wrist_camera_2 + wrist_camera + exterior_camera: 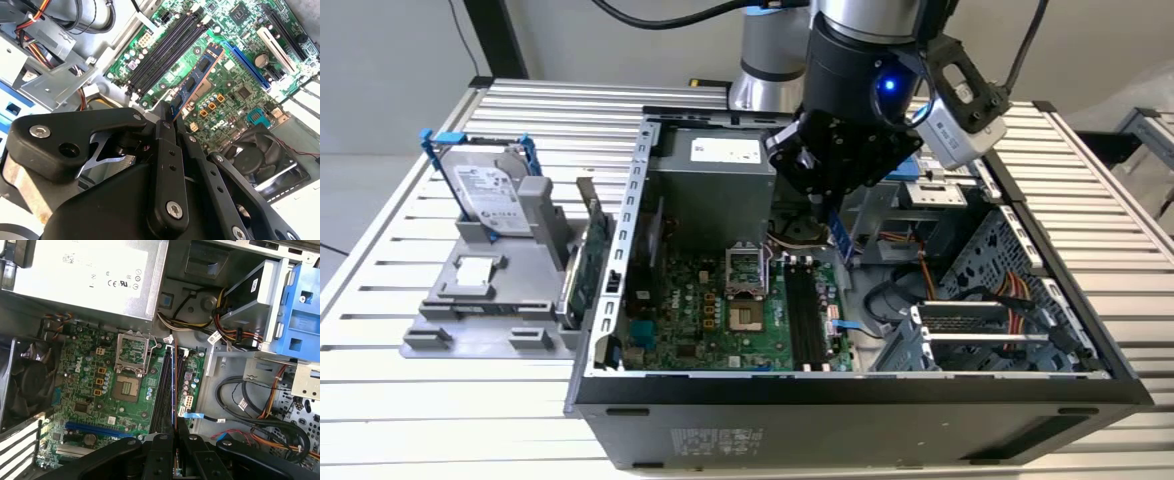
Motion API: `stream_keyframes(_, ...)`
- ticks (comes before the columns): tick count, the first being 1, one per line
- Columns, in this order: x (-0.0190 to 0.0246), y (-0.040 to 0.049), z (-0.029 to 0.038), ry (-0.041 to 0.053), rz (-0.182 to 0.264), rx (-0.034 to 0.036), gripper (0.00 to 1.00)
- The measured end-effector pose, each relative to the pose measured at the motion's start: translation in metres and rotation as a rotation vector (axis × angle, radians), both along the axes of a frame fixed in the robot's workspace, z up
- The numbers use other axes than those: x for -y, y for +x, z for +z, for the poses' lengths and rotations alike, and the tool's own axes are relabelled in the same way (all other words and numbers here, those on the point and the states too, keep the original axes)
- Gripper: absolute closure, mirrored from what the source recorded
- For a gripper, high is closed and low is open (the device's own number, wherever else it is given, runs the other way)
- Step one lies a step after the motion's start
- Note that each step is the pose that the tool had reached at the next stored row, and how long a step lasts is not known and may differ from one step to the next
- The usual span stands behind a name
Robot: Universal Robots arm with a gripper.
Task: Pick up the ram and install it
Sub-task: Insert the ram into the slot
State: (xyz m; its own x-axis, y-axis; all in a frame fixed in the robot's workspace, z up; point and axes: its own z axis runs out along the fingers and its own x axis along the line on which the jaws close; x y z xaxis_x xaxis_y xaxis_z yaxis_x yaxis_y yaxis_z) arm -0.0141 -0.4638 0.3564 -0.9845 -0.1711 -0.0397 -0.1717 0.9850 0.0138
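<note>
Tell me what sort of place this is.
Probably a robotics lab's computer-assembly bench. An open computer case stands on a slatted metal table, a grey fixture beside it holds a hard drive, and the gripper holds the ram above the motherboard.

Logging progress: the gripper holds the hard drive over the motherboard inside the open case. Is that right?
No. The gripper holds the ram, not the hard drive, over the motherboard inside the open case; the second wrist view shows it. The hard drive stands outside the case.
</note>
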Motion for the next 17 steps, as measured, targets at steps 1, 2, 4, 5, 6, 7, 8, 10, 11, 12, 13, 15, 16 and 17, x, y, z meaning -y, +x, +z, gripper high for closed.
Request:
stream_keyframes(1, 0.0000, 0.0000, -0.0005, 0.0000, 0.000, 0.0000, 1.00)
stream_keyframes(2, 0.0000, 0.0000, -0.0011, 0.0000, 0.000, 0.0000, 1.00)
stream_keyframes(4, 0.0000, 0.0000, -0.0024, 0.0000, 0.000, 0.0000, 1.00)
stream_keyframes(5, 0.0000, 0.0000, -0.0030, -0.0001, 0.000, 0.0000, 1.00)
stream_keyframes(6, 0.0000, 0.0000, -0.0037, -0.0001, 0.000, 0.0000, 1.00)
stream_keyframes(7, 0.0000, 0.0001, -0.0044, -0.0001, 0.000, 0.0000, 1.00)
stream_keyframes(8, 0.0000, 0.0000, -0.0052, -0.0001, 0.000, 0.0000, 1.00)
stream_keyframes(10, 0.0000, 0.0001, -0.0067, 0.0000, 0.000, 0.0000, 1.00)
stream_keyframes(11, 0.0000, 0.0001, -0.0074, -0.0001, 0.000, 0.0000, 1.00)
stream_keyframes(12, 0.0000, 0.0001, -0.0081, -0.0001, 0.000, 0.0000, 1.00)
stream_keyframes(13, 0.0000, 0.0001, -0.0085, -0.0002, 0.000, -0.0001, 1.00)
stream_keyframes(15, 0.0000, 0.0001, -0.0092, -0.0002, 0.000, -0.0001, 1.00)
stream_keyframes(16, 0.0000, 0.0000, -0.0097, -0.0001, 0.000, 0.0000, 1.00)
stream_keyframes(17, 0.0000, 0.0001, -0.0105, 0.0001, 0.000, 0.0001, 1.00)
